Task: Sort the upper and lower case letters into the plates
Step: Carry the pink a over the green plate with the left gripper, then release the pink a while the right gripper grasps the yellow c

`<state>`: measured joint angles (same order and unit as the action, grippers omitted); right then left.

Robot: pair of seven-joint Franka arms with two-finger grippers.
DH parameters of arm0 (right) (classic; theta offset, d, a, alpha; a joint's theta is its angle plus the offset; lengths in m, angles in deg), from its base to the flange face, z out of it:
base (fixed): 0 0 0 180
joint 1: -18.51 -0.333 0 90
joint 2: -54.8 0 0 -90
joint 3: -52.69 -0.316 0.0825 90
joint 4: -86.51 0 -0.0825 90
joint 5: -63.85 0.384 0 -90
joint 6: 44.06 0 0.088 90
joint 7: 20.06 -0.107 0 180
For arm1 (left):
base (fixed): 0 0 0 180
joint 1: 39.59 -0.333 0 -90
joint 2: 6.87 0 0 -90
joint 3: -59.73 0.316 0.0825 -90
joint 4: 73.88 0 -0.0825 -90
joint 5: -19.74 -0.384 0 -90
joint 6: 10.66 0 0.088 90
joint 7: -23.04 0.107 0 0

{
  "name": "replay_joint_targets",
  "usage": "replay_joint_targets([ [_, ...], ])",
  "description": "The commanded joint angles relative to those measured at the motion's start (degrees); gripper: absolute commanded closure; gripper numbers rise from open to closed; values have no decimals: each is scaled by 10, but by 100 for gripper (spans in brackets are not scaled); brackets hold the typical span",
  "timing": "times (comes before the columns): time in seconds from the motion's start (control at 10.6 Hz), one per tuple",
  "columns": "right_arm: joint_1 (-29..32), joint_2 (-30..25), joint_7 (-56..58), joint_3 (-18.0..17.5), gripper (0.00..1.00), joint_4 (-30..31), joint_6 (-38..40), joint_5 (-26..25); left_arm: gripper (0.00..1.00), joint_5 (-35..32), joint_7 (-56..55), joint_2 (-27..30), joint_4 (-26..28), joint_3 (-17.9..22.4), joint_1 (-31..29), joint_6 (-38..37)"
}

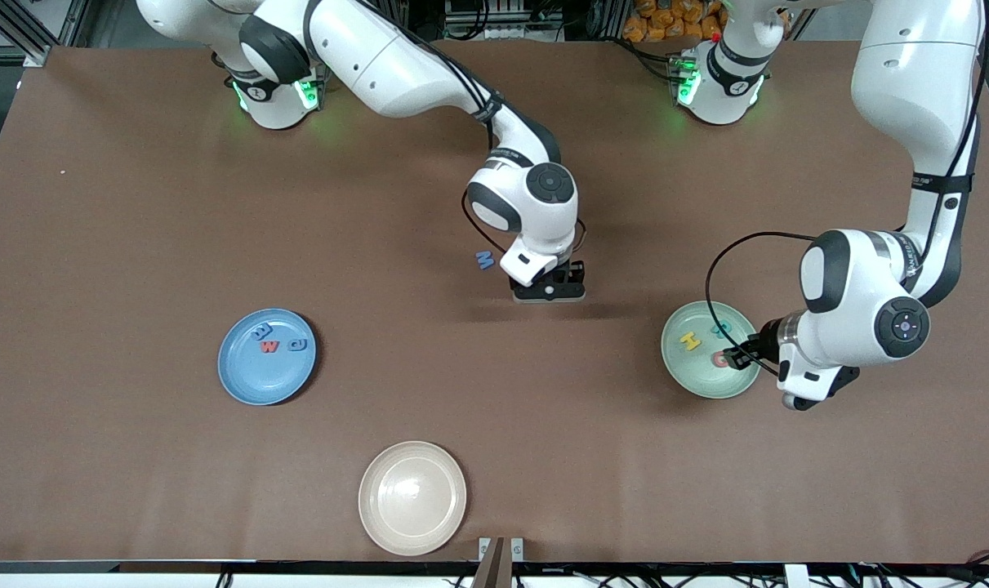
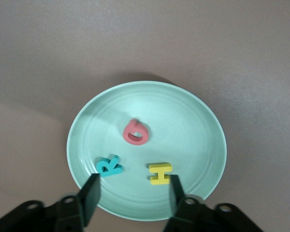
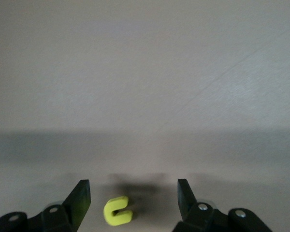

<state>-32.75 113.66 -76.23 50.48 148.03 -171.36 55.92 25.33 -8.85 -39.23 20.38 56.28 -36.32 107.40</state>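
Nearest the camera you have the cream plate (image 1: 412, 498), bare, close to the table's (image 1: 135, 204) front edge and no part of the sort. Farther up, toward the right arm's end, the blue plate (image 1: 266, 356) carries three letters. Toward the left arm's end, the green plate (image 1: 706, 349) holds a yellow H (image 2: 160, 173), a teal R (image 2: 108, 165) and a pink letter (image 2: 136, 132), all lying loose.

Your left gripper (image 2: 131, 195) hangs over the green plate's rim, fingers parted with nothing between them — the pink letter looks freshly dropped there. Your right gripper (image 3: 133, 200) is low over the middle of the table, fingers wide on either side of a small yellow letter (image 3: 117, 211) that they do not yet touch. A blue M (image 1: 483, 260) lies just beside that gripper on the table.

Watch the right hand: the yellow letter sits off-centre, nearer one finger, so a careless close could flick it aside or pinch a corner only. The left hand is already well above the green plate, clear of its rim.
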Motion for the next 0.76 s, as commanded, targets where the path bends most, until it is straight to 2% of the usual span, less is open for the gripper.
replay_joint_targets([
  [0.0,-16,22,-24,5,19,-32,1,-12,0,9,5,4,3,1,5,9],
  [0.28,-22,35,-23,5,20,-31,-9,-33,0,-7,3,12,1,3,4,8],
  [0.66,-19,35,-13,1,30,-26,-8,-31,0,-24,-2,29,-3,0,4,2],
])
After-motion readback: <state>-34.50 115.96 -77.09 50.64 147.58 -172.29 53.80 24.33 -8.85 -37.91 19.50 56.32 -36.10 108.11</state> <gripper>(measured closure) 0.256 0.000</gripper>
